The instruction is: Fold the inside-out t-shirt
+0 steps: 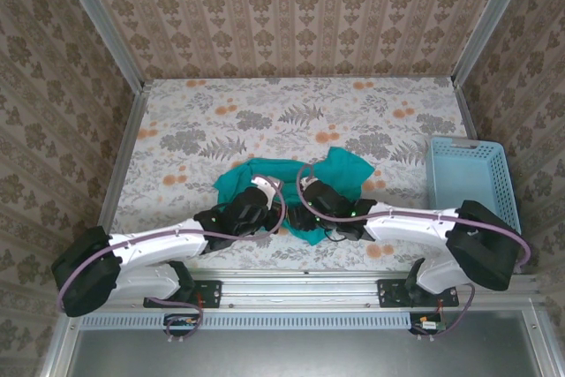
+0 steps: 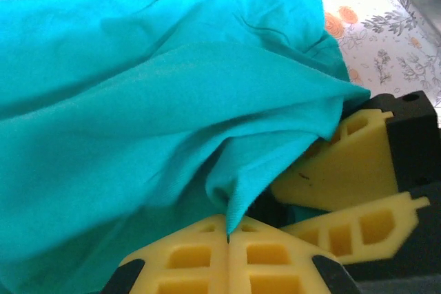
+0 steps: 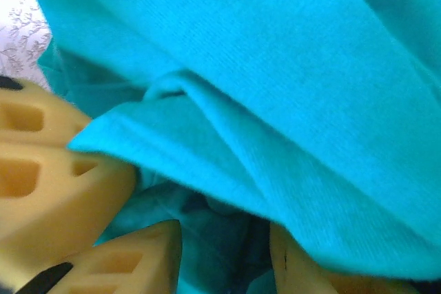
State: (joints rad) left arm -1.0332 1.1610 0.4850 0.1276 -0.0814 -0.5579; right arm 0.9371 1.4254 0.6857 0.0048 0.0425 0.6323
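The shirt (image 1: 340, 169) lies bunched at the middle of the tabletop's (image 1: 221, 121) near edge, well apart from the basket (image 1: 468, 178) at the right edge. The left gripper (image 2: 227, 235) is fully closed, its jaws pressed together and pinching a fold of the shirt. The right gripper (image 3: 226, 228) sits just beside it, under draped cloth, its jaws partway apart with fabric bunched between them. Whether they clamp it cannot be told.

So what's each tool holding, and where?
Left tool pinches a fold of the plain teal-green soft t-shirt; right tool has cloth between its fingers, grip unclear.
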